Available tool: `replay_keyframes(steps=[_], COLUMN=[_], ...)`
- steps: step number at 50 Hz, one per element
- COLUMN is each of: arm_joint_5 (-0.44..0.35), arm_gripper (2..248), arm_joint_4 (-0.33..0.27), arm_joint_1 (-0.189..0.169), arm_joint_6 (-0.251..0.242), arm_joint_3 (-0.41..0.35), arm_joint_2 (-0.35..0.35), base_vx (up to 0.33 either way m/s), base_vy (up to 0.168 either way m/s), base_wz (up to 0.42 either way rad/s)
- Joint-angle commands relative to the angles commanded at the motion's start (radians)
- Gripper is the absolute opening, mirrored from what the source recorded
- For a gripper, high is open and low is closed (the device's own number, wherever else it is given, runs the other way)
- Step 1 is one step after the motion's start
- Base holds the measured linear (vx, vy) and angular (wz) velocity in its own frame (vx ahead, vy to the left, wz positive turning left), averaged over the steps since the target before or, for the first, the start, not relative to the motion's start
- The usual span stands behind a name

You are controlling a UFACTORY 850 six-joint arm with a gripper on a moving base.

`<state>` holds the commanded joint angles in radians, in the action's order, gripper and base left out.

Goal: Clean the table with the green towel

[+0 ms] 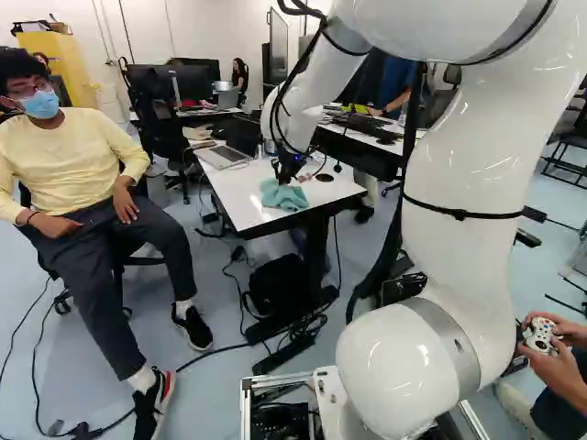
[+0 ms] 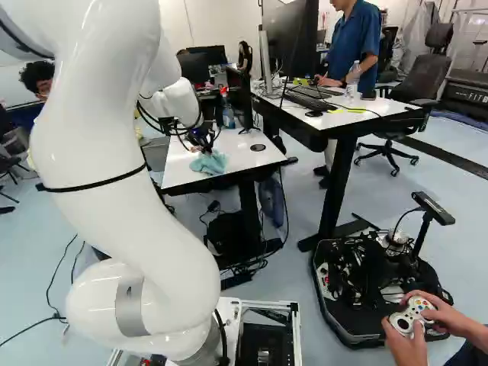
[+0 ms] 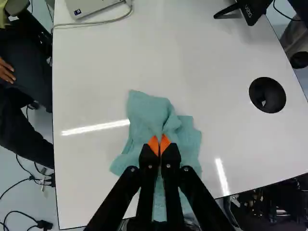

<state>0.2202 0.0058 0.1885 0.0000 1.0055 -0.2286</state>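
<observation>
Wiping of a white table (image 3: pixel 89 168), described from its near edge outward. The green towel (image 3: pixel 144 115) is lying bunched close to the near edge. The gripper (image 3: pixel 159 144) is reaching down into it and is pinching a raised fold between its fingers. The step in hand, presumably wiping, is calling for light, even pressure: the loose cloth should be trailing flat, its strokes overlapping, while the fingertips are staying clear of the hard surface. Toward the right edge, a round cable hole (image 3: pixel 267 95) is opening; a passing fold could be catching there. Toward the far left corner, a laptop (image 3: pixel 91 6) and its cable (image 3: pixel 96 23) are limiting the outward stroke.
</observation>
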Motion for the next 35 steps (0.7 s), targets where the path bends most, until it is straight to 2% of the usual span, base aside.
replay_keyframes(steps=[35], arm_joint_5=[0.003], arm_gripper=[26], arm_joint_4=[0.000], arm_joint_1=[0.000], arm_joint_6=[0.000], arm_joint_3=[0.003], arm_joint_2=[-0.018], base_vx=[0.000], base_vy=[0.000], base_wz=[0.000])
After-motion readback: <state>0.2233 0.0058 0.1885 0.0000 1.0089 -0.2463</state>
